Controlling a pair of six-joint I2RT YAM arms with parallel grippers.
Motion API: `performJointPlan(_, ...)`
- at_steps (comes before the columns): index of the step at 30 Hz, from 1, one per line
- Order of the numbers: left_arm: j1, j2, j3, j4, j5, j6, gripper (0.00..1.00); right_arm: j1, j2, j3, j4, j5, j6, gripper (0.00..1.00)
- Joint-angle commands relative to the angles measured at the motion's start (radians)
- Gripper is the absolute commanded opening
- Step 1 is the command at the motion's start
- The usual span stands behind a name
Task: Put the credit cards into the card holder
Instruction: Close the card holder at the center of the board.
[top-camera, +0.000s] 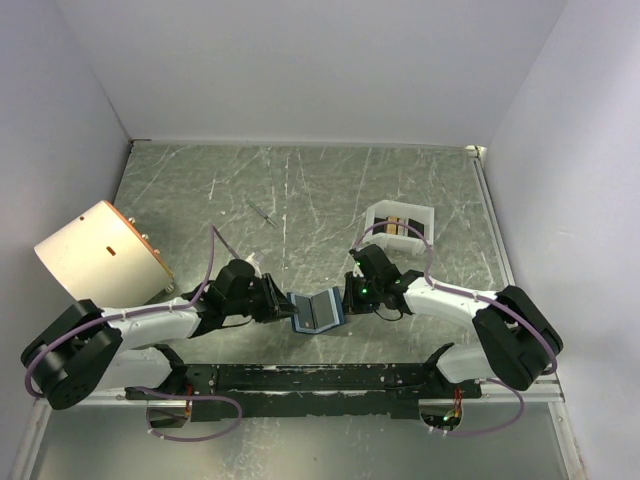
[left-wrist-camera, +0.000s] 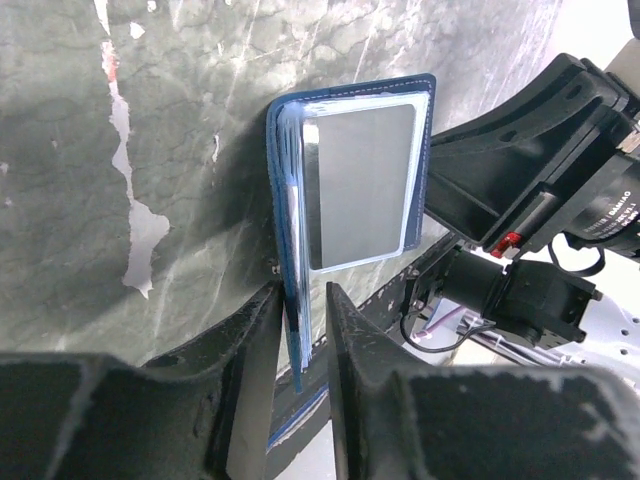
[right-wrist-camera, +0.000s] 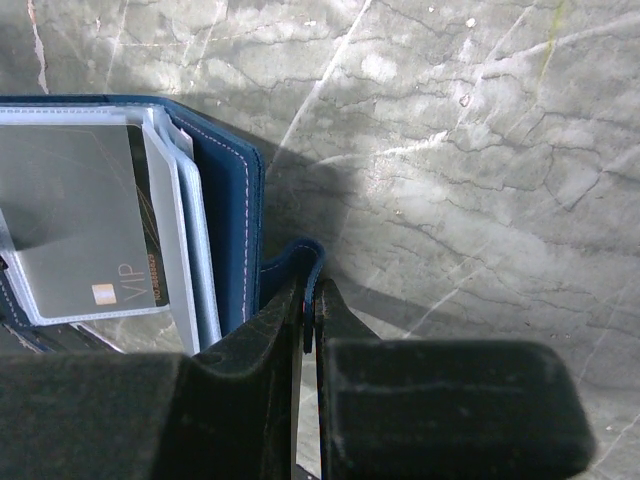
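The dark blue card holder (top-camera: 318, 311) lies open on the table between my two grippers. Its clear pocket holds a grey credit card (left-wrist-camera: 360, 185), marked VIP in the right wrist view (right-wrist-camera: 85, 235), with a dark card edge (right-wrist-camera: 150, 270) behind it. My left gripper (left-wrist-camera: 303, 295) straddles the holder's left cover and pages (left-wrist-camera: 292, 250); the blue edge rests against one finger and a gap shows beside the other. My right gripper (right-wrist-camera: 310, 290) is shut on the holder's snap tab (right-wrist-camera: 300, 262). More tan and dark cards (top-camera: 400, 228) stand in the white tray.
The white box-like tray (top-camera: 380, 212) sits behind the right arm. A large beige cylinder (top-camera: 98, 252) lies at the table's left edge. A thin dark scrap (top-camera: 265, 213) lies mid-table. White walls close in the left, back and right sides.
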Motion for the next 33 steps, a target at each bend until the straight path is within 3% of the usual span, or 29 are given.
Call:
performJointPlan(1,0.0,0.01,0.0,0.069,0.041,-0.013,0.31,0.009,0.005,-0.008,0.018,-0.002,0.007,0.0)
performJointPlan(11,0.0,-0.068,0.059,-0.176,-0.072,0.038,0.11,0.019,-0.02,-0.004,0.038,-0.041,0.007,0.0)
performJointPlan(16,0.001,-0.116,0.112,-0.372,-0.145,0.077,0.07,0.041,-0.014,0.011,0.067,-0.078,0.022,0.0)
performJointPlan(20,0.001,-0.16,0.134,-0.487,-0.186,0.084,0.07,0.046,-0.026,0.02,0.073,-0.079,0.023,0.19)
performJointPlan(23,0.0,-0.192,0.143,-0.563,-0.221,0.087,0.07,0.047,-0.042,0.037,0.05,-0.049,0.017,0.27)
performJointPlan(25,0.0,-0.207,0.153,-0.597,-0.242,0.091,0.07,0.046,-0.047,0.046,0.039,-0.042,0.013,0.26)
performJointPlan(30,0.0,-0.214,0.176,-0.635,-0.265,0.103,0.07,0.047,-0.036,0.047,0.046,-0.05,0.014,0.1)
performJointPlan(33,0.001,-0.206,0.185,-0.641,-0.262,0.11,0.07,0.048,-0.03,0.049,0.048,-0.058,0.012,0.08)
